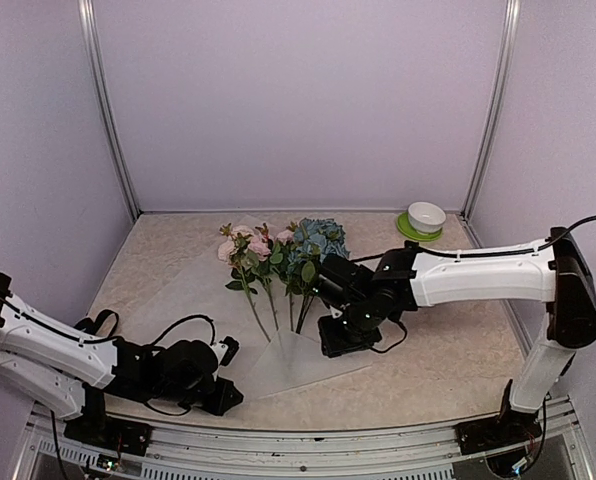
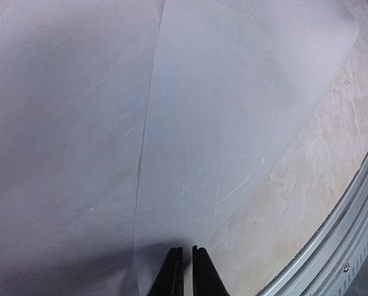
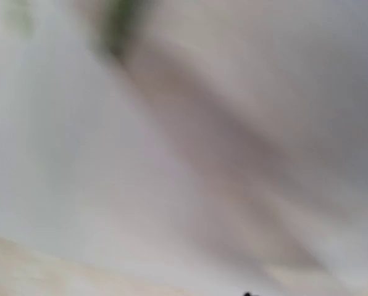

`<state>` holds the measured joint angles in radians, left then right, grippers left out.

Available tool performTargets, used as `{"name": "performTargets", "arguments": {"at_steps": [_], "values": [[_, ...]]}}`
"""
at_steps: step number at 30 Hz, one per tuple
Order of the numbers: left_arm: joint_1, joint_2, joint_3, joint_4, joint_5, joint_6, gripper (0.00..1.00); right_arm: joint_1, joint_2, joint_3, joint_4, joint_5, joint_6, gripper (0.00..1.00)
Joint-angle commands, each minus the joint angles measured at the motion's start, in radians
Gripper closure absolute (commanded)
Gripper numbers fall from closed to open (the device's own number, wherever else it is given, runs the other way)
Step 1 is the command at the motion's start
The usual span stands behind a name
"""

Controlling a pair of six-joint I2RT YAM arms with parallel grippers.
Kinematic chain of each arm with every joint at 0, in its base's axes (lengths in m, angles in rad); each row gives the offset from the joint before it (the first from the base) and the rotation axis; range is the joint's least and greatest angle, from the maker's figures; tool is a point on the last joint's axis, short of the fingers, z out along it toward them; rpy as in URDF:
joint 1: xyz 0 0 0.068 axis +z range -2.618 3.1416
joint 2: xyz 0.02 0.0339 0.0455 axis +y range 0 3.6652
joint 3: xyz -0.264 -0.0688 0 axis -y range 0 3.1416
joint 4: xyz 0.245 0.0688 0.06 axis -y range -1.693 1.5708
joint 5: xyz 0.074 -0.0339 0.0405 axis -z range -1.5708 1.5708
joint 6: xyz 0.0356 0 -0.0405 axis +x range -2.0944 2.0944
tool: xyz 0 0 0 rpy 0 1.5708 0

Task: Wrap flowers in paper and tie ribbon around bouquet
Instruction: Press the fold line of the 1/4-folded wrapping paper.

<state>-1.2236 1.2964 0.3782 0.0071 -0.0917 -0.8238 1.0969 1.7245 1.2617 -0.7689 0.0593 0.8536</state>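
The flowers (image 1: pixel 278 250), pale pink roses and a blue hydrangea, lie in the middle of the table on the frosted white paper (image 1: pixel 298 365), their thin green stems pointing toward me. My right gripper (image 1: pixel 338 338) hangs low just right of the stems, over the sheet's right part. Its wrist view is a blur of paper (image 3: pixel 171 154) with a green smear (image 3: pixel 119 18), so its jaws do not show. At the sheet's near left edge, my left gripper (image 1: pixel 233 395) (image 2: pixel 188 248) rests over the paper (image 2: pixel 221 111), jaws together, nothing seen between them. The ribbon is out of view.
A white bowl on a green saucer (image 1: pixel 425 217) stands at the back right corner. Pale walls and metal posts (image 1: pixel 108 110) close in the table. The metal front rail (image 2: pixel 351 234) runs just on the near side of my left gripper, beside bare tabletop (image 2: pixel 320 185).
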Motion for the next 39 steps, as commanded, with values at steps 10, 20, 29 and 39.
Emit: {"name": "performTargets", "arguments": {"at_steps": [10,20,29,39], "values": [[0.038,-0.029,0.016,-0.131,0.036,0.067,0.91,0.006,0.218,0.104,0.092,-0.066,-0.166,0.77],[0.063,-0.040,0.259,-0.234,-0.017,0.259,0.86,0.000,0.217,-0.026,0.147,-0.071,-0.124,0.82],[0.168,0.265,0.386,-0.038,0.219,0.443,0.78,-0.032,0.151,-0.144,0.262,-0.140,0.018,0.82],[0.211,0.425,0.460,-0.195,0.231,0.506,0.78,-0.022,0.083,-0.109,0.175,0.034,0.095,0.80]]}}
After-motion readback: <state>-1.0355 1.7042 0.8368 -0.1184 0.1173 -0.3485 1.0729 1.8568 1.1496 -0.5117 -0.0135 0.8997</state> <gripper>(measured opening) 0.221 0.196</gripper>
